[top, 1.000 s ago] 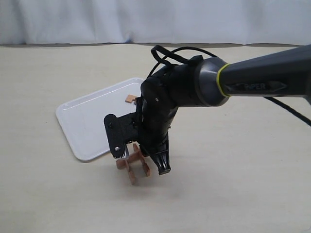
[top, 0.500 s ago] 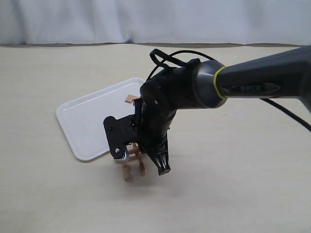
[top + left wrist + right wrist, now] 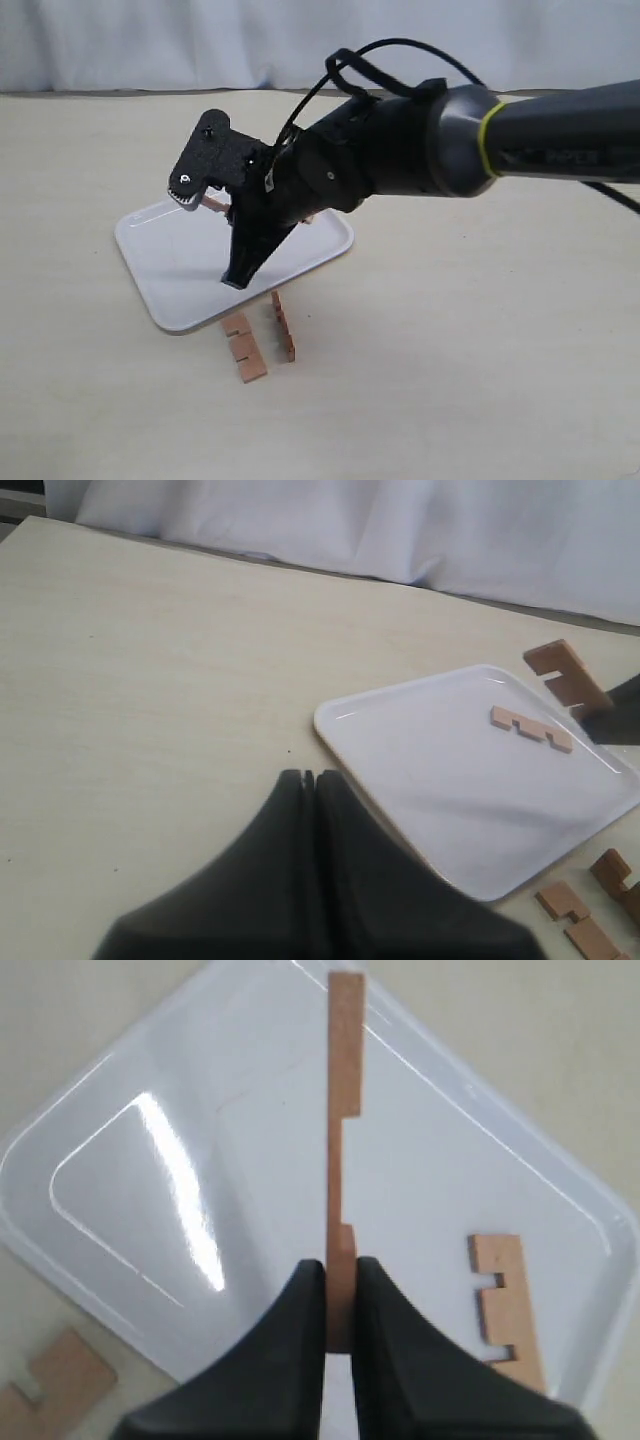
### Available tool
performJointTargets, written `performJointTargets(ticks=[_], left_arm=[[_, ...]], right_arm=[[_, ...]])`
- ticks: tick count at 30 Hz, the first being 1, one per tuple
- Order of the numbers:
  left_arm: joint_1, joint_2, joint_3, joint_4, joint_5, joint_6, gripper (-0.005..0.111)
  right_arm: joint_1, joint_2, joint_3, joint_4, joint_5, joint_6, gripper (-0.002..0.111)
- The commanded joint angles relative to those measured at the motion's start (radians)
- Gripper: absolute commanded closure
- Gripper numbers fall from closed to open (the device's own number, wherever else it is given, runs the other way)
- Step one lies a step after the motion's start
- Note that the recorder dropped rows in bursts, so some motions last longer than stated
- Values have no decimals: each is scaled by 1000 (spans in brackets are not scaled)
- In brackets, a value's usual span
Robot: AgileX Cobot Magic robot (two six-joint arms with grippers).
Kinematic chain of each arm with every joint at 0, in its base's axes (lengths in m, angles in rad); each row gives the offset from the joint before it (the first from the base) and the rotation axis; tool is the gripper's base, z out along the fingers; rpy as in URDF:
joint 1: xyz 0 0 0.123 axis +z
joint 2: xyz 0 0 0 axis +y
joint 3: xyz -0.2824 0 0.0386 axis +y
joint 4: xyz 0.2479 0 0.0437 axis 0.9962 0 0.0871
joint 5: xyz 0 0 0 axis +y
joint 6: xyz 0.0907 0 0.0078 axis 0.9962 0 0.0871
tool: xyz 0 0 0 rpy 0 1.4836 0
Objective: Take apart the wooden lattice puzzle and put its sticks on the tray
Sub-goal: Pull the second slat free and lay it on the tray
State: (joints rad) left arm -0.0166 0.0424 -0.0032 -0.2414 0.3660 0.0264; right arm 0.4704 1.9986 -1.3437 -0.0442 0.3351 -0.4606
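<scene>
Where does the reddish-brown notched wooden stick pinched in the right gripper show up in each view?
Exterior view: the reddish-brown notched wooden stick is left of centre, over the white rectangular plastic tray.
Left wrist view: the stick is by the tray's corner, near a second stick lying flat in the tray.
Right wrist view: the stick is edge-on, running from the right gripper across the tray.
Shared landmark: the tray.

blurred lettering (image 3: 545, 158) on arm (image 3: 585, 115), perhaps PIPER

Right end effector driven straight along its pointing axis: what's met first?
Probably bare floor of the tray, the tip of the held stick landing ahead of the right end effector; depth unclear.
</scene>
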Motion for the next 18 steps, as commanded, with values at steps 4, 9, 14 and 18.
performJointTargets(ticks=[4, 9, 14, 18], left_arm=[[-8, 3, 3, -3, -5, -2, 107], [-8, 3, 3, -3, -5, -2, 107], [-8, 3, 3, -3, -5, -2, 107], [-8, 3, 3, -3, -5, -2, 107]], right_arm=[[-5, 199, -262, -1, 190, 323, 104], [-5, 268, -373, -1, 302, 386, 104], [-8, 273, -382, -1, 307, 408, 103], [-26, 273, -384, -50, 353, 531, 88]])
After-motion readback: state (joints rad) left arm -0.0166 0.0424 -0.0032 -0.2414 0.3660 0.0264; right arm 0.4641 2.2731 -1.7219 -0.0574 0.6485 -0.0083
